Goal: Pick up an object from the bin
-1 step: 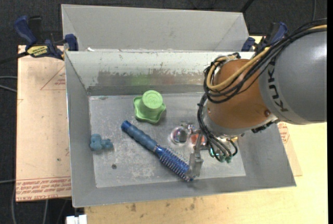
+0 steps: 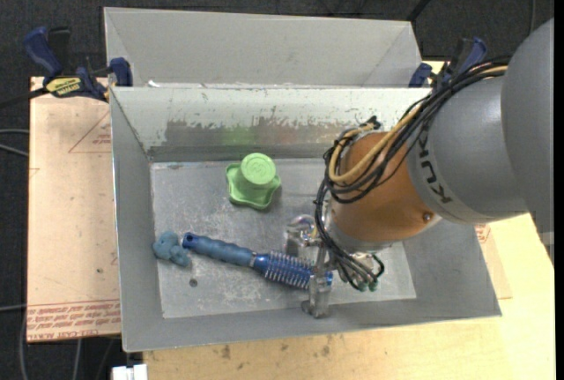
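Brush [image 2: 231, 254] is the one to watch, lying flat on the floor of the bin [image 2: 132, 219], towards the near wall and a little left of the middle. Its long axis runs nearly across the bin with a slight slant: the smooth blue handle points left and a touch farther away, and the ribbed, coil-like head points right and nearer, in under the arm. Nearest of all, one of the fingers [image 2: 317, 306] is down by the floor just on the near side of that ribbed head, and the other stands just on its far side. So the gripper [image 2: 310, 272] is spread, straddling the head across the brush's length, with the brush running through the gap. I can't tell whether the pads are touching it. Out at the left, right at the handle's tip, sits a small blue lump [image 2: 169, 248]; whether it is joined to the brush or only just beside it, I can't make out. Farther back, well apart from the brush, a green cap [image 2: 253, 182] with a round top and a wavy skirt sits left of the orange cover [image 2: 388, 193] on the wrist. Black and yellow cables [image 2: 352, 160] loop over that cover, with the grey arm [image 2: 493, 149] coming in from the right above it.
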`<state>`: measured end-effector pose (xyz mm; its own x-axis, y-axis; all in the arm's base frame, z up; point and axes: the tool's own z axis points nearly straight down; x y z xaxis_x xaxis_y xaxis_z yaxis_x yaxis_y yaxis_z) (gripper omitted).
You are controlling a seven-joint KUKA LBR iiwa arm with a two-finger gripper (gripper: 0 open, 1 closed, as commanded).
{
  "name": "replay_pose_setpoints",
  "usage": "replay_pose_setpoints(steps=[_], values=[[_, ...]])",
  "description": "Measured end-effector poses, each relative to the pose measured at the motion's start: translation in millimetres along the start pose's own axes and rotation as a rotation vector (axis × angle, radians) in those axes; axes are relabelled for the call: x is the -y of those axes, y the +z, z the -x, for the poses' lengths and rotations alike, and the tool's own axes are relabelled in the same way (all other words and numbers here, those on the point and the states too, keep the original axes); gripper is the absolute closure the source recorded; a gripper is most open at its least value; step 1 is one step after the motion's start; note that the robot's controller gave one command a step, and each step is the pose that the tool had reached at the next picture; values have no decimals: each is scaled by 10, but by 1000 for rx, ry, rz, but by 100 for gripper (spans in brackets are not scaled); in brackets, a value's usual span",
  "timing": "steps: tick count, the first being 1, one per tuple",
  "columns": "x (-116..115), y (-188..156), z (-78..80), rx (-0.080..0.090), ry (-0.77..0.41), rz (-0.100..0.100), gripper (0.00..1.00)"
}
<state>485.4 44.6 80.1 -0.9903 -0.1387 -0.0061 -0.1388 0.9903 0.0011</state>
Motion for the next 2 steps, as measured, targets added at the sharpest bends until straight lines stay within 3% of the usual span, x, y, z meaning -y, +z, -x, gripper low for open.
replay_pose_setpoints(steps=[1, 2], values=[[1, -6, -17, -6, 0, 0, 100], [72, -1908, 217, 5, -143, -2, 100]])
